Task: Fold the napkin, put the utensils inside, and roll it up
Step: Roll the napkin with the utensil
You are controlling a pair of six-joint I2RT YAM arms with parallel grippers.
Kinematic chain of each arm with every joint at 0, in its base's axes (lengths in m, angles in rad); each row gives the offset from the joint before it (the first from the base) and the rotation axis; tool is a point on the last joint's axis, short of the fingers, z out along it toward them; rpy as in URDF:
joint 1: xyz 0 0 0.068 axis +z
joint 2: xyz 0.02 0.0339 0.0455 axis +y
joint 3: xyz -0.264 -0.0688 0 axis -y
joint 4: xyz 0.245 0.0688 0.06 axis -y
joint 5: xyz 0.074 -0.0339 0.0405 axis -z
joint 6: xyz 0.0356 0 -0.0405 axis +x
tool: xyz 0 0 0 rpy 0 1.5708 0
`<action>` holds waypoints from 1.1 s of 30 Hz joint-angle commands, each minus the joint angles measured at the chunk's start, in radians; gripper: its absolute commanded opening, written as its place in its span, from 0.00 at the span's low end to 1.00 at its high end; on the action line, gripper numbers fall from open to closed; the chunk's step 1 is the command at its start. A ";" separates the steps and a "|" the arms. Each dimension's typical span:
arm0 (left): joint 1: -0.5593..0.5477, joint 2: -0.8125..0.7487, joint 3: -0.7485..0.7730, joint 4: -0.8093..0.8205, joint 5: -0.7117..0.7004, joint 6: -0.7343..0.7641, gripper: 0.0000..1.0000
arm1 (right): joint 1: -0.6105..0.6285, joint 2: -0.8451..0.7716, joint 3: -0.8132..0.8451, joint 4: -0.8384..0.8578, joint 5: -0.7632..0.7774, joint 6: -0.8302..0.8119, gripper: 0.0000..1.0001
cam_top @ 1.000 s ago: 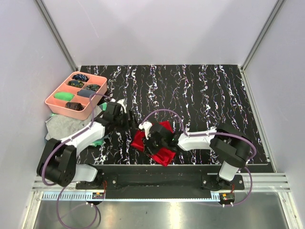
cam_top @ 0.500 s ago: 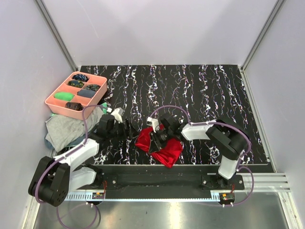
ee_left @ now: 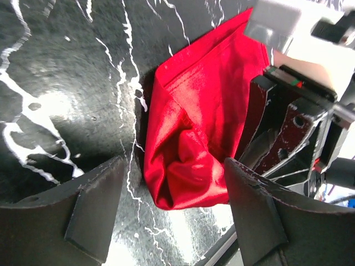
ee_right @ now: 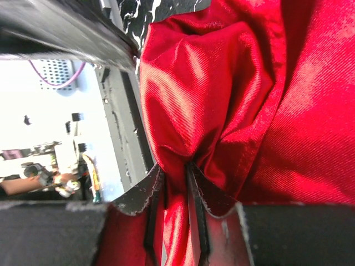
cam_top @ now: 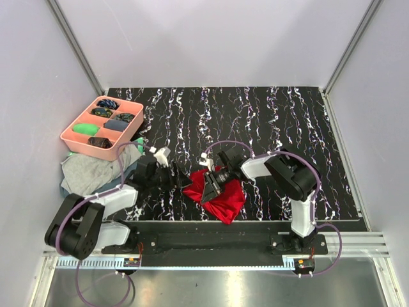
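Bunching red napkin (cam_top: pixel 220 197), glossy, crumpled

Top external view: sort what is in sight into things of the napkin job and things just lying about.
Job:
- red napkin, bunched, not yet rolled
- right gripper, pinching a fold of the napkin
- left gripper, open beside it
- utensils: none visible

Lying about:
- pink compartment tray holding small items
- pile of grey and green cloths at the table's left edge
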 commanded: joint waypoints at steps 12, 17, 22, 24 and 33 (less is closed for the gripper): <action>-0.044 0.160 0.021 0.182 0.079 0.005 0.47 | -0.032 0.093 0.045 -0.024 -0.066 -0.016 0.24; -0.062 0.215 0.044 0.204 0.102 -0.001 0.37 | -0.033 0.107 0.061 -0.051 -0.057 -0.039 0.24; -0.069 0.225 0.068 0.164 0.104 0.007 0.06 | -0.035 0.103 0.076 -0.106 -0.020 -0.062 0.24; -0.070 0.222 0.091 0.114 0.093 0.012 0.00 | -0.036 0.080 0.076 -0.117 -0.002 -0.063 0.26; -0.069 0.215 0.182 -0.130 0.021 -0.016 0.00 | -0.041 -0.145 0.110 -0.358 0.253 -0.132 0.56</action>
